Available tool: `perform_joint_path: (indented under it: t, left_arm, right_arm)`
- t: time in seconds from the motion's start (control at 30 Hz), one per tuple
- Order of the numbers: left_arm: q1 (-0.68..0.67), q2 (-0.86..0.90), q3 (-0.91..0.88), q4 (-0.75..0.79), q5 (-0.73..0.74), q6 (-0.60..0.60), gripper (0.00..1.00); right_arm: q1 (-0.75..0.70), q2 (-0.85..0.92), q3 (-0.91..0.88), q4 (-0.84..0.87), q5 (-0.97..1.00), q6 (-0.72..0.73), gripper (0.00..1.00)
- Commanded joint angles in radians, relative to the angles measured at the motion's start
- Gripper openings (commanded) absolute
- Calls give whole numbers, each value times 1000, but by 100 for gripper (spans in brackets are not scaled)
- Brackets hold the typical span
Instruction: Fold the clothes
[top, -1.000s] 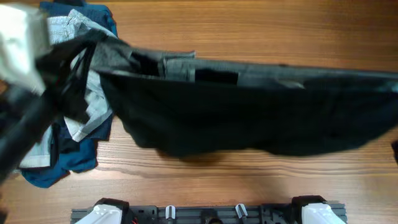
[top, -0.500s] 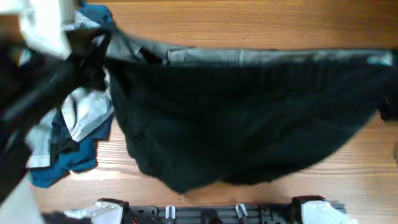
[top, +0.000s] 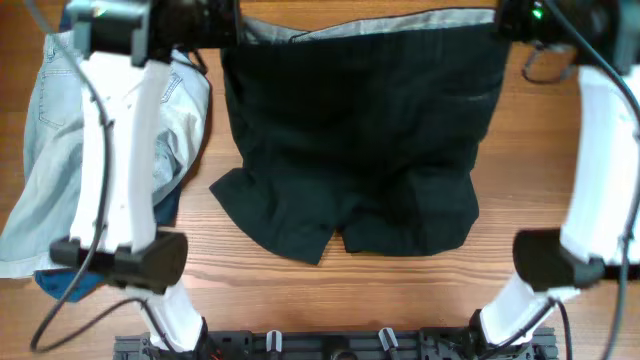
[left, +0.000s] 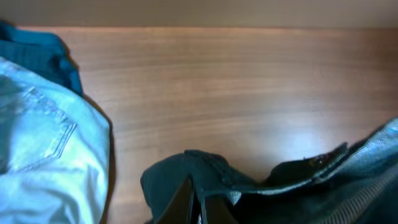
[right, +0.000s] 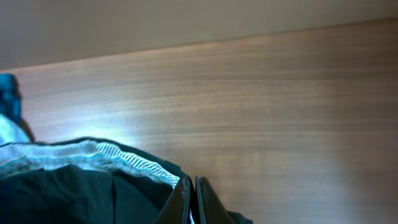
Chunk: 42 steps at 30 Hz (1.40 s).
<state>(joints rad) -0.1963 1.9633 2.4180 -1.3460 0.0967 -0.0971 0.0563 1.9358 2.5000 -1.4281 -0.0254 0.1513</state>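
Overhead, L claw (top: 222, 22), R claw (top: 503, 20) pinching shorts (top: 360, 150)

Wooden table (top: 350, 300), mid-brown, grain running left-right, same surface in left wrist view (left: 217, 93) and right wrist view (right: 280, 112). Soft glare patch on wood in both wrist views. Dark rail (top: 330, 346) with small white clips lay along near table edge. Plain beige backdrop (right: 124, 25) ran beyond far edge.

The shorts (top: 360, 150) spread over the middle of the tabletop (top: 400, 300); left of them, the denim piece (top: 50, 160) lies on another garment (top: 48, 281).
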Motion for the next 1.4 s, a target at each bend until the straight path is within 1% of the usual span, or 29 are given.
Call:
perform_joint_path:
  t: [0.0, 0.07, 0.13, 0.2, 0.33, 0.37, 0.4, 0.43, 0.47, 0.5, 0.53, 0.57, 0.67, 0.73, 0.83, 0.9, 0.97, 1.03, 1.07, 1.1, 1.13, 1.27, 1.33, 1.37]
  left_arm:
    - [3, 104, 4, 75, -21, -17, 4]
    - [3, 164, 4, 140, -25, -21, 4]
    - [3, 211, 4, 202, -66, -47, 4]
    - [3, 250, 4, 269, -90, -47, 4]
    - [3, 316, 4, 418, -125, -46, 4]
    - [3, 328, 4, 438, -125, -46, 8]
    - [3, 340, 4, 460, -126, -46, 28]
    - [3, 349, 4, 480, -127, -47, 54]
    - [3, 359, 4, 502, -149, -47, 83]
    - [3, 366, 4, 517, -167, -47, 100]
    - [3, 370, 4, 526, -182, -55, 100]
    - [5, 371, 4, 529, -195, -76, 100]
    - [33, 368, 4, 524, -199, -180, 100]
    - [50, 363, 4, 507, -159, -207, 100]
    - [61, 355, 4, 425, -58, -206, 100]
    - [56, 354, 4, 311, -22, -203, 100]
    - [43, 356, 4, 217, -22, -202, 98]
    - [23, 360, 4, 174, -22, -195, 96]
    - [11, 362, 4, 181, -26, -183, 93]
    - [-1, 367, 4, 206, -27, -154, 86]
    - [-9, 373, 4, 230, -29, -135, 84]
    - [-24, 423, 4, 276, -143, -135, 82]
    - [-23, 466, 4, 274, -143, -134, 80]
    - [-23, 488, 4, 272, -143, -128, 77]
  right_arm:
    - [-3, 124, 5, 61, -25, -21, 4]
    - [-3, 204, 5, 121, -28, -21, 4]
    - [-3, 267, 5, 186, -28, -21, 4]
    - [-3, 327, 5, 268, -28, -19, 4]
    - [-3, 407, 0, 421, -28, -13, 4]
    - [-3, 422, -2, 451, -28, -13, 4]
    - [-3, 434, -2, 473, -28, -13, 6]
    - [-3, 446, -2, 502, -28, -14, 23]
    - [-3, 452, -2, 520, -28, -14, 66]
    - [-3, 453, -2, 529, -28, -14, 88]
    - [-3, 453, -2, 537, -28, -18, 97]
    - [-3, 452, -2, 542, -27, -20, 99]
    - [-5, 425, 0, 526, -29, -18, 99]
    - [-5, 394, 0, 483, -32, -17, 100]
    - [-5, 340, 0, 345, -99, -8, 100]
    - [-5, 317, 0, 222, -127, 13, 100]
    - [-5, 315, 0, 114, -160, 13, 100]
    - [-5, 315, -2, 33, -175, 13, 100]
    - [-6, 315, -2, 2, -175, 15, 100]
    - [-6, 315, -2, -6, -175, 25, 100]
    - [-6, 315, -2, -11, -175, 40, 100]
    - [-1, 315, -2, -29, -186, 43, 100]
    - [-1, 315, -2, -36, -186, 42, 100]
    - [-1, 315, -2, -37, -186, 42, 99]
